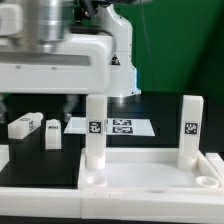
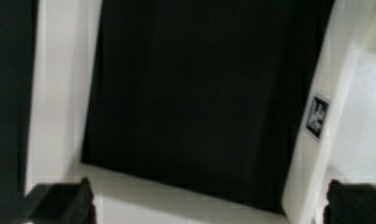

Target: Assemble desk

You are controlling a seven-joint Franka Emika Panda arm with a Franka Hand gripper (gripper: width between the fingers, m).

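The white desk tabletop [image 1: 150, 180] lies at the front with its raised rim up. Two white square legs stand upright in its corner sockets, one at the exterior view's left [image 1: 95, 130] and one at its right [image 1: 190, 128], each with a tag. Two more legs [image 1: 25, 125] [image 1: 52, 133] lie loose on the black table. In the wrist view the tabletop's tagged rim [image 2: 327, 110] and a white frame bar run either side of black table, with another white frame bar below. My gripper [image 2: 211, 205] is open and holds nothing; its dark fingertips [image 2: 60, 205] frame a white frame bar and black table.
The marker board [image 1: 112, 127] lies flat behind the desk, between the two standing legs. The arm's big white body [image 1: 70, 60] hangs over the back of the scene. A small white piece [image 1: 3, 155] shows at the exterior view's left edge.
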